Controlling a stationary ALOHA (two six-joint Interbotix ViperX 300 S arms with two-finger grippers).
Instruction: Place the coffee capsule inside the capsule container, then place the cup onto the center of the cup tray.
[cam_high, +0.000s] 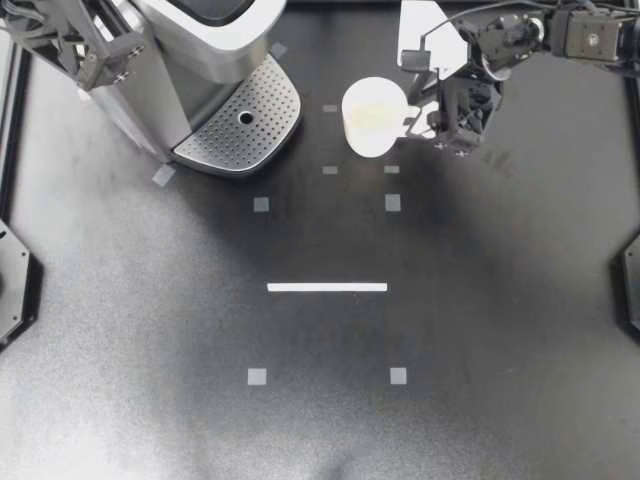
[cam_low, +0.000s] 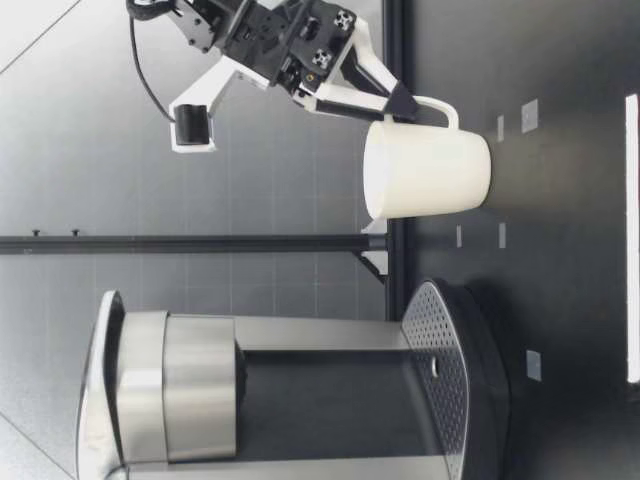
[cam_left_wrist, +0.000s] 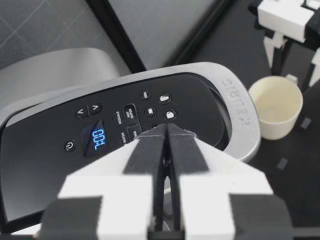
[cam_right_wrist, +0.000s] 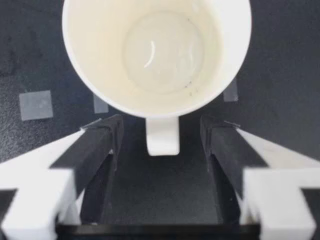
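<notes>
A cream cup (cam_high: 372, 117) stands empty on the black table to the right of the coffee machine (cam_high: 195, 60). My right gripper (cam_high: 420, 120) is at its handle. In the right wrist view the handle (cam_right_wrist: 162, 137) lies between the open fingers (cam_right_wrist: 100, 145) and neither finger touches it. The low view shows the cup (cam_low: 425, 170) upright with my right gripper (cam_low: 400, 103) at the handle's top. My left gripper (cam_high: 100, 60) hovers over the machine; in the left wrist view it (cam_left_wrist: 166, 131) is shut and empty above the control panel (cam_left_wrist: 120, 130). No capsule is visible.
The perforated cup tray (cam_high: 240, 125) juts from the machine's base toward the cup, bare. Small grey tape squares (cam_high: 393, 203) and a white strip (cam_high: 327, 287) mark the table. Black mounts sit at both side edges.
</notes>
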